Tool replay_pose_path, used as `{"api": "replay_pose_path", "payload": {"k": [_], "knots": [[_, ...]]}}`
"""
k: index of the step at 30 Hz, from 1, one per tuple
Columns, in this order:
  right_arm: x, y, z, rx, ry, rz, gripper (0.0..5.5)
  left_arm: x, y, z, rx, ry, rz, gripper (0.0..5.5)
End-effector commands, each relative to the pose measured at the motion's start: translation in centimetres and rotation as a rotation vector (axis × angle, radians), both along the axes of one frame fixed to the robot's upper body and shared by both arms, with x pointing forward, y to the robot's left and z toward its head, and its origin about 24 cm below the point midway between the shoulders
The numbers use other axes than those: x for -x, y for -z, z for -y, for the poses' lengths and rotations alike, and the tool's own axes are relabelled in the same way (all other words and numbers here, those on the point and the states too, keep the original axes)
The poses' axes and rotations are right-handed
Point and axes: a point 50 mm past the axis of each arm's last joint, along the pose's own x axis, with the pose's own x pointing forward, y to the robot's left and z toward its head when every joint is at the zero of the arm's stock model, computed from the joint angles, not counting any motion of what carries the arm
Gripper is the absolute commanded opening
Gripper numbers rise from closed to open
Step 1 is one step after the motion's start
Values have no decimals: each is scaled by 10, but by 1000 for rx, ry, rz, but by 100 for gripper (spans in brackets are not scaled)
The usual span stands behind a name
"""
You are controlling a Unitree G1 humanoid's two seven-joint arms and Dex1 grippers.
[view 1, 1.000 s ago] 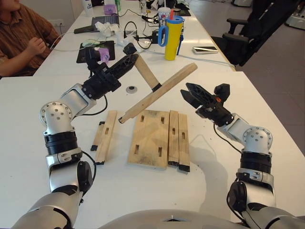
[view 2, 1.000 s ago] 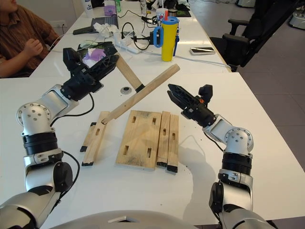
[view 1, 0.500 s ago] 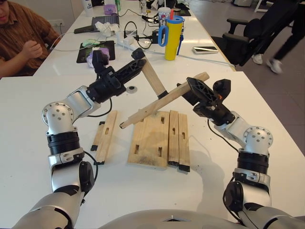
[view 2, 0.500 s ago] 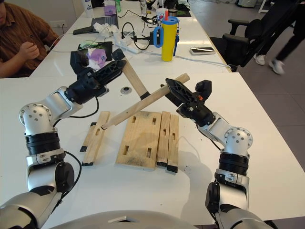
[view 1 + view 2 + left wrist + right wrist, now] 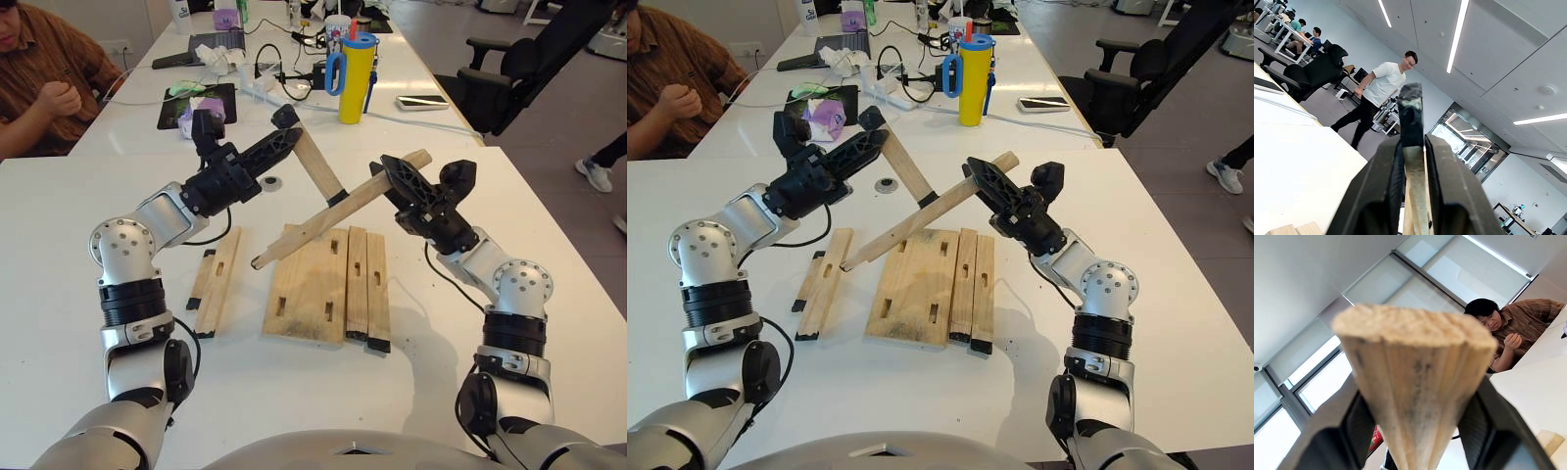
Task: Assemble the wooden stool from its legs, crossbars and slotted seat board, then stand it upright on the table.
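A T-shaped wooden piece hangs over the table: a short crossbar (image 5: 318, 166) joined to a long leg (image 5: 312, 225). The leg slopes from just above the slotted seat board (image 5: 312, 284) up to the right. My left gripper (image 5: 286, 129) is shut on the crossbar's black-tipped upper end (image 5: 1410, 105). My right gripper (image 5: 407, 182) is shut on the leg's raised end, whose cut face (image 5: 1415, 362) sits between its fingers. Two slotted bars (image 5: 366, 286) lie along the board's right edge. Two more bars (image 5: 216, 279) lie to its left.
A yellow bottle (image 5: 357, 78) with a blue handle, a phone (image 5: 422, 102), cables and a laptop stand on the table behind. A small round disc (image 5: 271, 182) lies under my left gripper. A seated person is at the far left and an office chair (image 5: 509, 78) at the back right.
My right gripper moved left and closed on the long leg's raised end. The left arm carried the T-piece slightly right and lower, and the leg's low end now hangs nearer the board.
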Motion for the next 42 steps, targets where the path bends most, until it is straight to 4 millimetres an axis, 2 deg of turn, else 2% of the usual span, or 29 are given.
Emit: {"api": "replay_pose_path", "payload": {"k": [1, 6, 10, 13, 17, 21, 25, 32, 36, 42], "knots": [[-2, -2, 1, 18, 27, 21, 207, -2, -1, -5, 29, -49, 6, 145], [4, -3, 19, 26, 39, 47, 207, 3, -1, -22, 88, -87, -10, 216], [20, -11, 50, 176, 28, 103, 207, 22, 32, -41, -116, -118, -68, 273], [31, -15, 60, 309, -19, 133, 207, 41, 58, -46, -279, -84, -103, 320], [23, -20, 66, 339, -35, 139, 207, 73, 80, -38, -441, -4, -77, 334], [10, -30, 73, 343, -8, 154, 206, 103, 103, -12, -683, 144, 47, 334], [4, -30, 76, 372, 24, 155, 206, 105, 115, 1, -845, 187, 259, 334], [5, -30, 76, 408, 47, 174, 206, 107, 126, 10, -969, 315, 494, 334], [9, -23, 73, 414, 39, 157, 206, 110, 132, 11, -1014, 383, 568, 334], [10, -23, 70, 444, 48, 192, 206, 99, 146, 14, -1116, 333, 643, 334]]}}
